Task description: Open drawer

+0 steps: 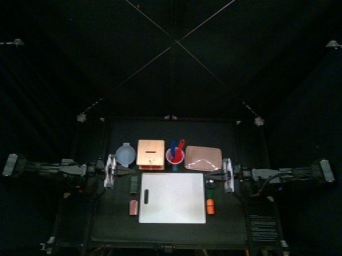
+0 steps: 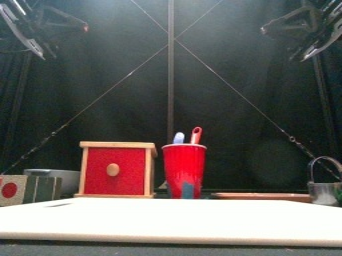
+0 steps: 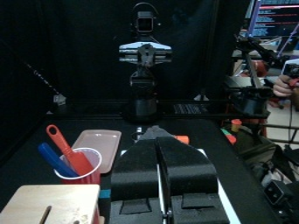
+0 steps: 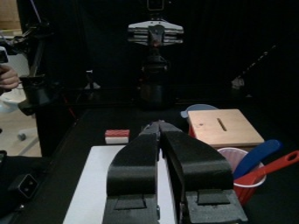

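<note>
The drawer (image 1: 151,153) is a small orange-tan box at the back of the table, left of centre. From the front its red face with a round knob (image 2: 118,168) reads as closed. It also shows in the wrist views (image 3: 52,206) (image 4: 225,127). My left gripper (image 1: 110,170) rests at the table's left edge, jaws shut and empty (image 3: 163,153). Opposite it, at the right edge, the right gripper (image 1: 230,175) is also shut with nothing in it (image 4: 163,136). Neither touches the drawer.
A red cup (image 1: 177,155) with blue and red utensils stands right of the drawer, then a pinkish pad (image 1: 202,158). A grey-blue bowl (image 1: 126,155) lies left of it. A white sheet (image 1: 174,197) covers the front middle. A person's hand (image 3: 284,83) shows beyond the curtain.
</note>
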Robot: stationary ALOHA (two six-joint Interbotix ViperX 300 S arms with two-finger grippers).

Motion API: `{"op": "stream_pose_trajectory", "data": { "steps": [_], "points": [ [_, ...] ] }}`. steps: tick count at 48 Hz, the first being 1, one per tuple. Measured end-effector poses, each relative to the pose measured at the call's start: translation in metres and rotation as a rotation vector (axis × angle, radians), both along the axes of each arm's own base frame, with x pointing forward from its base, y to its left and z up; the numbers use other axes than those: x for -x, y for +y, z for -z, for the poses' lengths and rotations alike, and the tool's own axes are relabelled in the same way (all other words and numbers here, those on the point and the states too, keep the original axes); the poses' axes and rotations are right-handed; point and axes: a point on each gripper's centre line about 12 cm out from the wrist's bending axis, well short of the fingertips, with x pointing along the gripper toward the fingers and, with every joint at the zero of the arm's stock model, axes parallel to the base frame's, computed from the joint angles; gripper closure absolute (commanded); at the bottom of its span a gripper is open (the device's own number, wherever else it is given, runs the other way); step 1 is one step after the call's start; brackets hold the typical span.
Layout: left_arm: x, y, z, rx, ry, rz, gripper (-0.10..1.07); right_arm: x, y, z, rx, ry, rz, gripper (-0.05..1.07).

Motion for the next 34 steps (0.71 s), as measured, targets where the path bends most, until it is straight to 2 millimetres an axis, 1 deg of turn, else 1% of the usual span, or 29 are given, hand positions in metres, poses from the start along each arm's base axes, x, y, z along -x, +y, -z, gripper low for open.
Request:
{"op": "stream_pose_trajectory", "data": {
  "steps": [2, 5, 9, 17, 22, 26, 34],
  "points": [
    [0.000, 0.001, 0.003, 0.003, 0.009, -0.003, 0.98, 0.000, 0.000, 0.002, 0.005, 0.008, 0.001, 1.01],
    [0.000, 0.002, 0.009, 0.006, 0.029, -0.011, 0.98, -0.002, -0.001, 0.006, 0.017, 0.026, 0.006, 1.01],
    [-0.001, 0.003, 0.010, 0.015, 0.035, -0.017, 0.98, -0.007, -0.003, 0.012, 0.030, 0.054, 0.013, 1.01],
    [-0.005, 0.005, 0.013, 0.045, 0.041, -0.025, 0.98, -0.026, -0.011, 0.014, 0.071, 0.103, 0.043, 1.01],
    [-0.011, 0.006, 0.019, 0.129, 0.056, -0.038, 0.98, -0.044, -0.021, 0.014, 0.079, 0.125, 0.075, 1.01],
    [-0.017, 0.008, 0.027, 0.238, 0.061, -0.059, 0.98, -0.063, -0.031, 0.015, 0.081, 0.125, 0.100, 1.01],
    [-0.026, 0.015, 0.051, 0.412, 0.072, -0.138, 0.98, -0.103, -0.046, 0.023, 0.107, 0.126, 0.121, 1.01]
  ]
}}
